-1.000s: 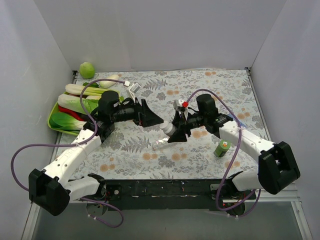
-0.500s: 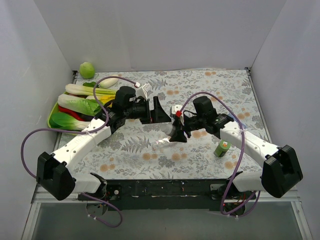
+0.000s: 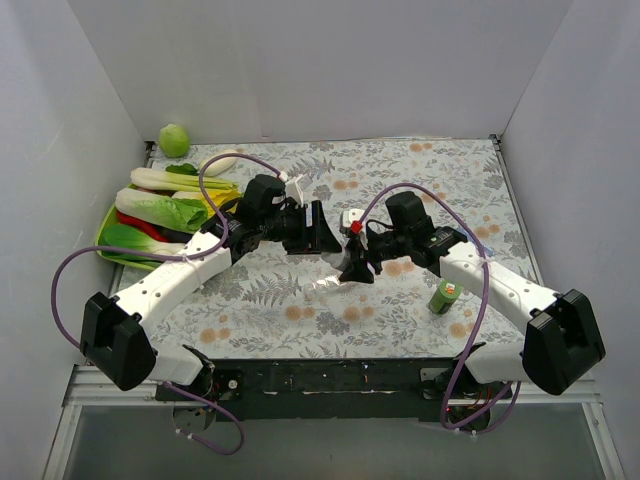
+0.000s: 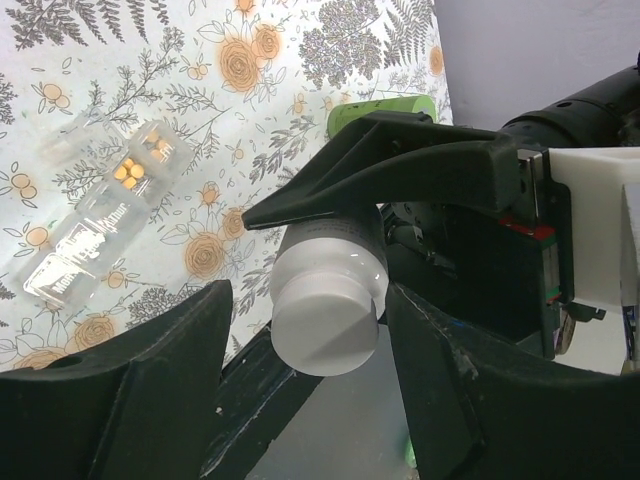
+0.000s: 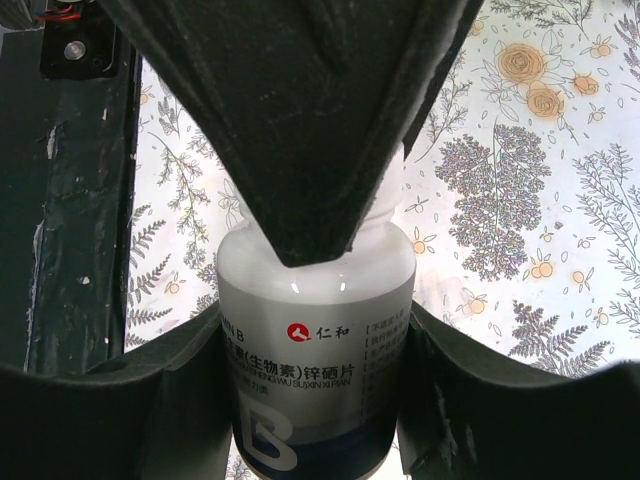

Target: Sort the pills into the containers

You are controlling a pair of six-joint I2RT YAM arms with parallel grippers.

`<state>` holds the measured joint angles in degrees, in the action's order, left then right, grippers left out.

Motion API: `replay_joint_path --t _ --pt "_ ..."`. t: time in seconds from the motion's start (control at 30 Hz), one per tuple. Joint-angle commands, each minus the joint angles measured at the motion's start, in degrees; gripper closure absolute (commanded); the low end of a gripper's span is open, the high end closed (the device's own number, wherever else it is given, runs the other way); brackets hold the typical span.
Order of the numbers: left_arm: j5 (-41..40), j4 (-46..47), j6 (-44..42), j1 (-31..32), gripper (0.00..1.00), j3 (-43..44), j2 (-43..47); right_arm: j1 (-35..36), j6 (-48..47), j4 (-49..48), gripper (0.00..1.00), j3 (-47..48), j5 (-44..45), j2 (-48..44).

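Observation:
My right gripper [image 5: 315, 375] is shut on a white pill bottle [image 5: 320, 330] with a blue label, held above the table's middle. My left gripper [image 4: 320, 310] has come head-on to the bottle's white cap [image 4: 325, 320]. Its fingers [image 4: 160, 380] stand on either side of the cap with a small gap on each side, so it is open. In the top view both grippers [image 3: 322, 232] [image 3: 352, 265] meet nose to nose. The containers, a clear pill-box strip [image 4: 100, 215], lie on the floral cloth below, with orange pills [image 4: 135, 170] in one compartment.
A small green bottle [image 3: 444, 296] stands on the cloth right of the grippers. A green tray [image 3: 108, 248] of vegetables sits at the left edge, and a green round fruit [image 3: 174, 139] lies in the back left corner. White walls close three sides.
My left arm has swung right to the bottle held by the right gripper, and its jaws have narrowed round the cap. The right gripper kept its hold and shifted slightly.

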<state>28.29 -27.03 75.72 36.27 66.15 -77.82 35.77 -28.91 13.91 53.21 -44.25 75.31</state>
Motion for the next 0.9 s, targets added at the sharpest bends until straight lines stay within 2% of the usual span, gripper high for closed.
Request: replay_joint_path --t 0.0,0.17,0.2,0.23,0.37,0.53,0.67,0.77,0.87 --pt "1.6 -1.2 -1.0 0.2 0.39 2.1 1.3 0.4 -0.3 -0.1 0.99 3.0 -0.4 0.0" --pt "4.7 -1.1 -1.1 0.2 0.49 1.8 1.3 0.4 -0.2 -0.1 0.99 3.0 -0.6 0.1" --pt "5.0 -1.0 -0.9 0.3 0.52 1.4 1.3 0.4 -0.2 -0.1 0.99 3.0 -0.7 0.1" --pt "5.4 -0.7 -0.8 0.2 0.61 1.2 1.3 0.4 -0.1 -0.1 0.99 3.0 -0.7 0.1" --pt "7.5 1.3 1.7 0.2 0.77 -0.2 1.5 0.4 -0.3 -0.2 0.99 3.0 -0.4 0.1" --pt "11.9 8.7 5.0 -0.5 0.85 -4.9 3.7 0.3 0.2 -1.5 0.99 2.5 -1.5 -0.8" --pt "16.9 13.5 -1.0 -0.5 0.91 -6.7 6.1 -0.2 3.3 -2.3 0.99 3.0 -7.9 0.4" --pt "20.4 15.3 -3.5 -0.5 0.92 -6.6 6.4 -0.4 7.4 -3.2 0.99 3.3 -13.8 2.4" --pt "20.9 16.5 -1.9 -0.8 0.92 -6.0 5.8 -0.4 9.8 -3.5 0.99 3.4 -15.6 3.4"
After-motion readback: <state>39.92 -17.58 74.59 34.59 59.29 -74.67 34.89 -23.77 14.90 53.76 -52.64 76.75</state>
